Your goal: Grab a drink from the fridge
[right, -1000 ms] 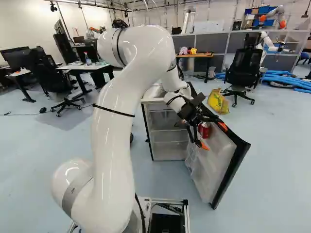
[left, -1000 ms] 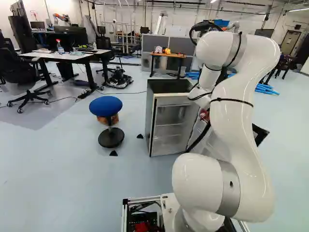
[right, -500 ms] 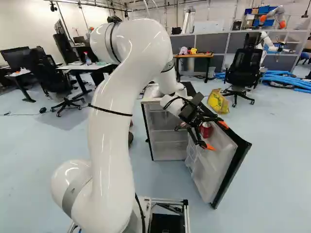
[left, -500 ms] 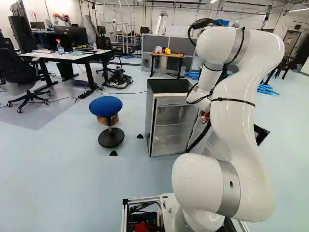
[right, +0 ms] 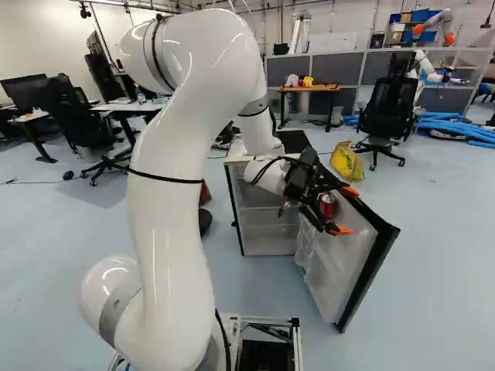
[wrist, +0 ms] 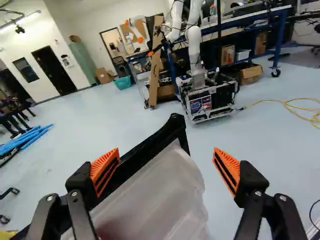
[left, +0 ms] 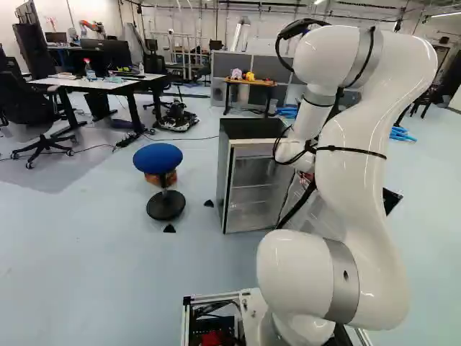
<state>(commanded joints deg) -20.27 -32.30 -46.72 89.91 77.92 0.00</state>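
The black two-fingered gripper with orange pads stands wide open at the swung-out fridge door with a translucent plastic lining, to the right of the grey, black-topped fridge. The shiny red can sits at the door's upper part, seen between the spread fingers.

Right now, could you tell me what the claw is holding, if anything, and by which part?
Nothing is held: the claw is open, and the red can is at the fridge door.

Pale blue floor, white wall, blue stool, grey partitions, black office chair.
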